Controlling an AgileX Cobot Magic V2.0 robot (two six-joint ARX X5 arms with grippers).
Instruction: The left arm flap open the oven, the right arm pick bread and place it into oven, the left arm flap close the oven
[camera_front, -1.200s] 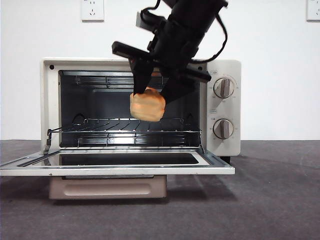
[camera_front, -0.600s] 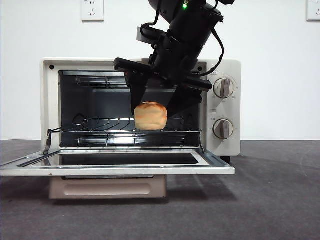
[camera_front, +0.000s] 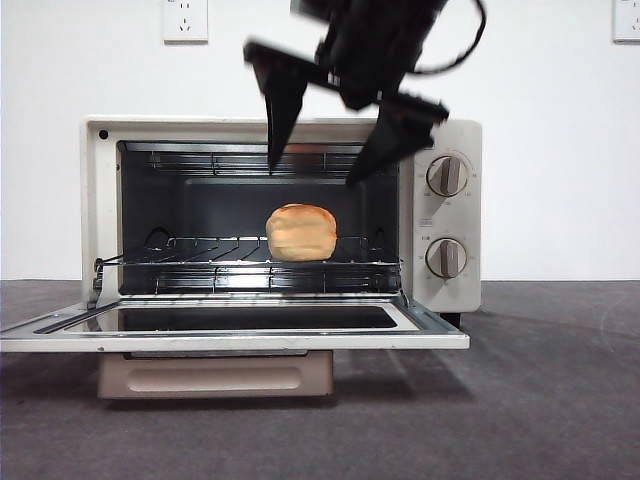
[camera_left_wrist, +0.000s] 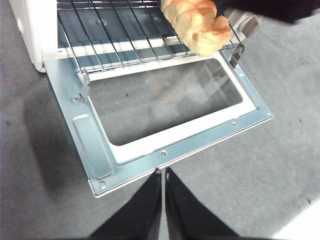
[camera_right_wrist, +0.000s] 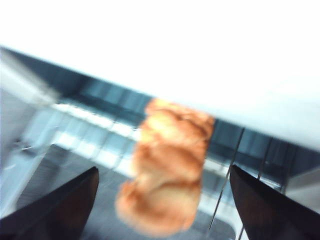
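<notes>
The cream oven (camera_front: 448, 140) stands with its glass door (camera_front: 240, 335) flapped down flat. A golden-brown bread (camera_front: 301, 232) lies on the wire rack (camera_front: 200, 262) inside; the left wrist view shows the bread (camera_left_wrist: 197, 22) at the rack's front edge, and in the blurred right wrist view the bread (camera_right_wrist: 170, 165) lies below the jaws. My right gripper (camera_front: 315, 175) hangs open above the bread, in front of the oven's top edge, holding nothing. My left gripper (camera_left_wrist: 163, 172) is shut and empty, just outside the lowered door (camera_left_wrist: 165, 107).
Two round knobs (camera_front: 447, 175) sit on the oven's right panel. Dark grey cloth (camera_front: 550, 400) covers the table around the oven. A white wall with sockets (camera_front: 185, 18) is behind.
The right gripper let go of the bread on the rack, opened wide and rose up out of the oven cavity. The bread stays on the rack.
</notes>
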